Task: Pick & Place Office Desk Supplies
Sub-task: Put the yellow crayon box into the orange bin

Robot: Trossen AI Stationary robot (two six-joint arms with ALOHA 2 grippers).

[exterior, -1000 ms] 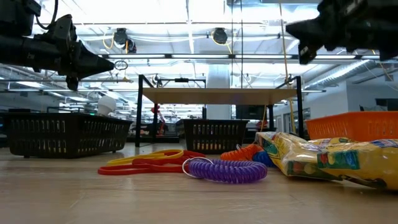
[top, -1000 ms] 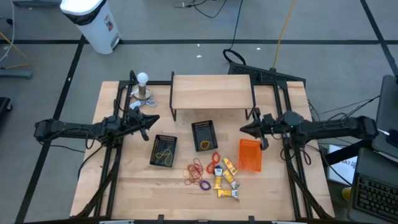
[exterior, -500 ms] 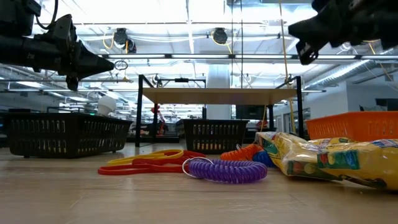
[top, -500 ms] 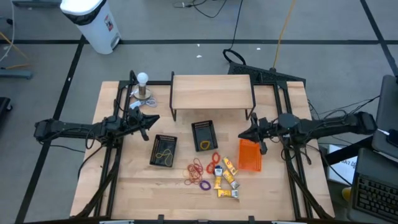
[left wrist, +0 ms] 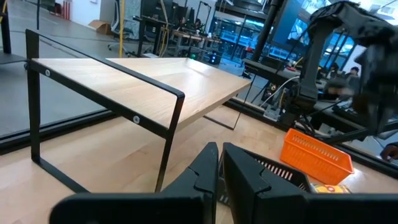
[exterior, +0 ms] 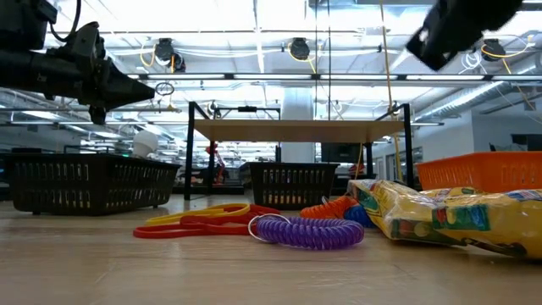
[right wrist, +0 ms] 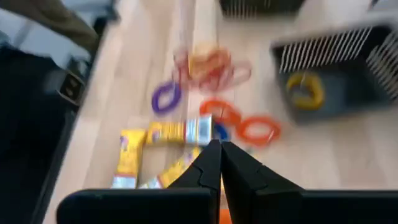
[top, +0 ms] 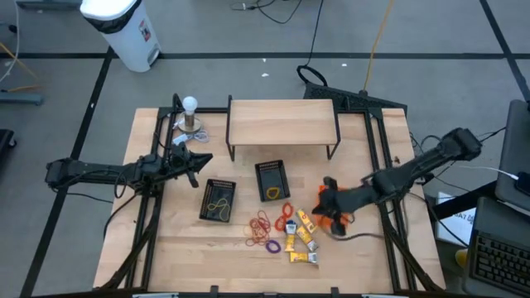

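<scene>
Thin rubber bands [top: 263, 227] in red, orange, yellow and purple lie loose on the wooden table, with yellow packets [top: 301, 237] beside them. In the low view the purple coil [exterior: 306, 230] and a packet [exterior: 449, 216] lie close up. My right gripper [top: 325, 203] is shut and hangs in the air above the orange basket [top: 325, 217]. Its wrist view looks down on the bands [right wrist: 208, 65] and packets [right wrist: 163, 132]. My left gripper [top: 199, 159] is shut and waits in the air left of the black baskets.
Two black mesh baskets [top: 218, 200] [top: 272, 180] stand left of the orange one, each holding a yellow band. A low wooden shelf [top: 281, 122] stands at the far side. A white ball on a metal stand [top: 190, 116] sits at the far left corner.
My right gripper has swung from beside the shelf's right leg toward the near edge and leftward. It has tipped downward and now hangs over the orange basket, close to the packets. The items on the table have not moved.
</scene>
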